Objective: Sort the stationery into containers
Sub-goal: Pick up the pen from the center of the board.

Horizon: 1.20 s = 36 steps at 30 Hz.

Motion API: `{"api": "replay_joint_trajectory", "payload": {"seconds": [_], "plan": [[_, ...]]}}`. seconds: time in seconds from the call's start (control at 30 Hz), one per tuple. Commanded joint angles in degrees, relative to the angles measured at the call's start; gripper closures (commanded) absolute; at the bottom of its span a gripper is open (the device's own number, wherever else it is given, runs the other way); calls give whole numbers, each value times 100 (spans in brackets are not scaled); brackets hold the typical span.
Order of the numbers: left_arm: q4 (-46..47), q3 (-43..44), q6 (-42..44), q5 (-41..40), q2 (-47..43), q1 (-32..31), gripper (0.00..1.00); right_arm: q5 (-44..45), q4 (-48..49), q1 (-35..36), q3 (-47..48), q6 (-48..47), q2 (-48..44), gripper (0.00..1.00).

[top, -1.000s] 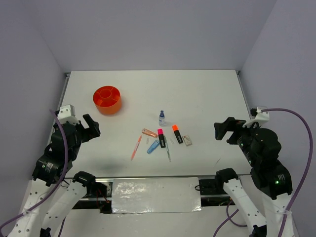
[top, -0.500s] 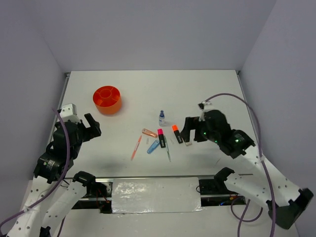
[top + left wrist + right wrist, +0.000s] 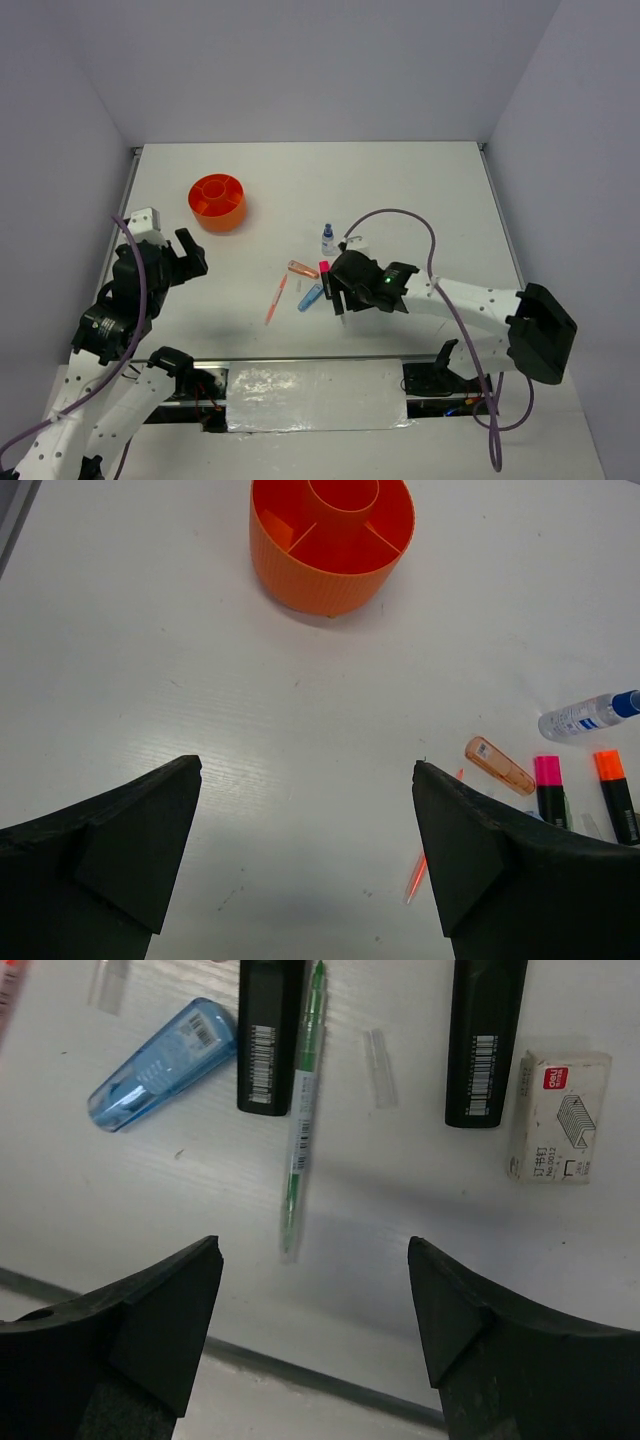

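The stationery lies in a cluster at mid-table. In the right wrist view I see a blue marker [image 3: 160, 1065], two black highlighter bodies [image 3: 270, 1035] [image 3: 486, 1040], a thin green-barrelled pencil [image 3: 303, 1110] and a small white box of staples [image 3: 557, 1115]. My right gripper [image 3: 313, 1243] [image 3: 338, 290] hovers open just near of them, nothing between its fingers. A blue-capped bottle [image 3: 327, 239], a stubby orange piece [image 3: 302, 268] and a thin orange pen [image 3: 276, 299] lie nearby. The orange container [image 3: 217, 202] [image 3: 332, 540] stands far left. My left gripper [image 3: 306, 766] [image 3: 185, 255] is open, near of it.
The table's near edge [image 3: 300, 1370] runs close under the right gripper. Two short clear strips [image 3: 380, 1082] lie among the stationery. A silver taped panel [image 3: 315, 395] sits between the arm bases. Grey walls close the table on three sides.
My right arm has swung from the right side leftward and down over the stationery cluster, covering the orange-tipped highlighter and white staple box in the top view. The left arm has barely moved.
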Motion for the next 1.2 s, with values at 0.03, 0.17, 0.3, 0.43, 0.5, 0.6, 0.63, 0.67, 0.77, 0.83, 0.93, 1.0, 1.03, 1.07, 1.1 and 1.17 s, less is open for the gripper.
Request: {"api": "replay_joint_trajectory", "payload": {"seconds": [0.03,0.17,0.3,0.43,0.5,0.6,0.63,0.67,0.77,0.83,0.93,1.0,1.03,1.07,1.1,1.17], "plan": [[164,82,12,72,18,-46,1,352,384,46,472,20,480,29],[165,91,21,90,53,-64,1,352,419,63,552,-50,867,35],[173,82,21,107,36,-73,1,264,533,46,605,-147,1271,38],[165,82,12,99,18,-90,1,290,577,55,684,-156,1553,44],[173,82,21,90,0,-99,1,247,656,55,667,-156,1658,49],[182,73,21,99,-17,-125,1,255,709,46,658,-165,1781,53],[173,82,21,99,-17,-134,1,264,727,46,658,-174,1808,53],[173,73,21,107,-9,-134,1,264,744,46,649,-200,1843,53],[182,82,21,107,0,-152,1,246,850,37,658,-244,1940,55],[173,82,21,107,0,-160,1,246,868,20,684,-270,2019,58],[173,82,30,116,9,-187,1,290,850,-42,746,-323,2133,59],[173,73,21,107,18,-204,1,299,850,-77,755,-349,2169,63],[173,73,30,107,9,-213,1,282,867,-103,746,-358,2160,64],[165,73,21,107,18,-222,1,282,876,-130,737,-367,2160,64],[165,73,21,107,9,-231,1,264,885,-130,719,-384,2151,64],[173,82,21,99,0,-239,1,220,903,-156,719,-411,2169,68]]}}
